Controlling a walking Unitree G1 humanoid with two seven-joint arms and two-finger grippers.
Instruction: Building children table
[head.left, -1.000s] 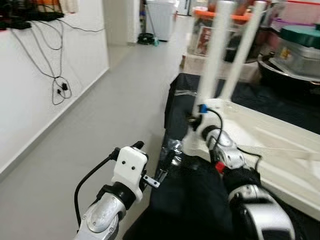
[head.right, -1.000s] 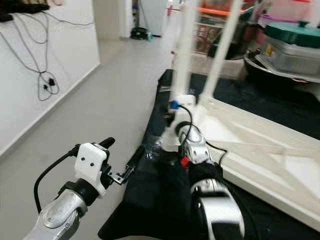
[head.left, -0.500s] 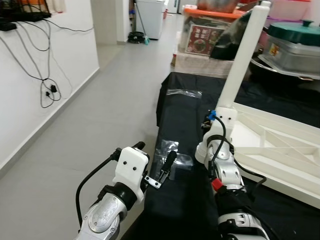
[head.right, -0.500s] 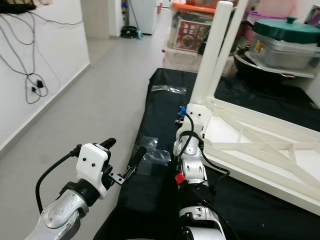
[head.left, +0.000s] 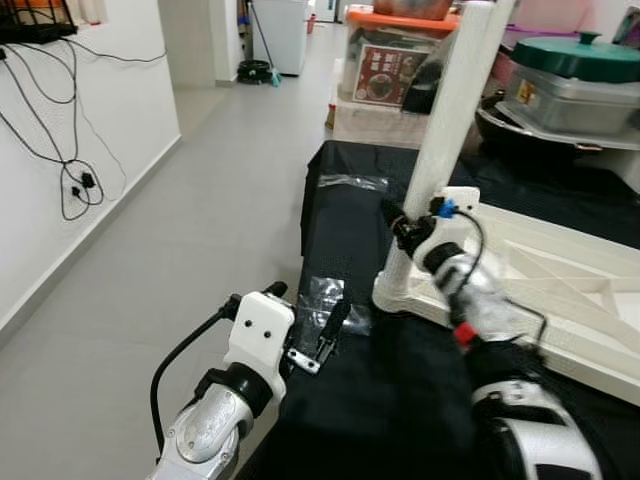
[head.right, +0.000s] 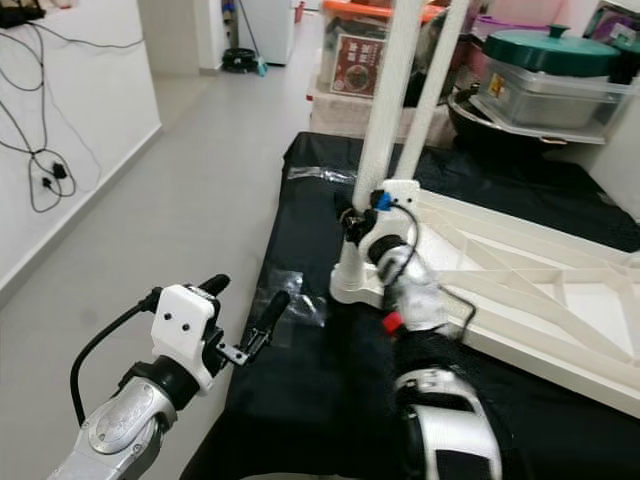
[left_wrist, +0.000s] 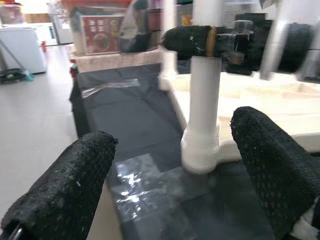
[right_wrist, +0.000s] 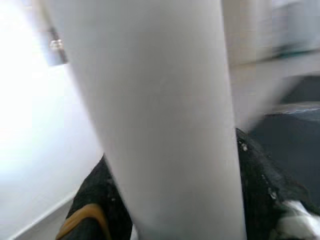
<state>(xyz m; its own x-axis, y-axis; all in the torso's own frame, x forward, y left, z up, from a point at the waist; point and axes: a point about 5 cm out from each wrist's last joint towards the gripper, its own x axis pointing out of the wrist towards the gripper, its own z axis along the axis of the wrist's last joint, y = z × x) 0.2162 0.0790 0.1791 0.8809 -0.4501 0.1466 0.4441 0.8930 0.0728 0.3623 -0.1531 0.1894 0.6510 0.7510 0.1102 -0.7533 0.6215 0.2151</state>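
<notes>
The white children's table (head.left: 560, 290) lay upside down on a worktop covered with black cloth (head.left: 350, 215), its underside ribs facing up and a white table leg (head.left: 450, 120) standing upright in the near corner socket, toward one o'clock from the robot. The right gripper (head.left: 398, 222) was closed around that leg well above the socket; in the right wrist view the white leg (right_wrist: 160, 115) sat between the black fingers (right_wrist: 260, 185). The left gripper (head.right: 262, 318) hung at about eleven o'clock over the left edge of the cloth, its fingers spread apart and holding nothing, beside strips of clear tape lying flat on the cloth. Another strip of clear tape (head.left: 352, 182) lay farther off at twelve o'clock. Storage boxes and a green-lidded pot (head.left: 575, 55) stood beyond the worktop.
</notes>
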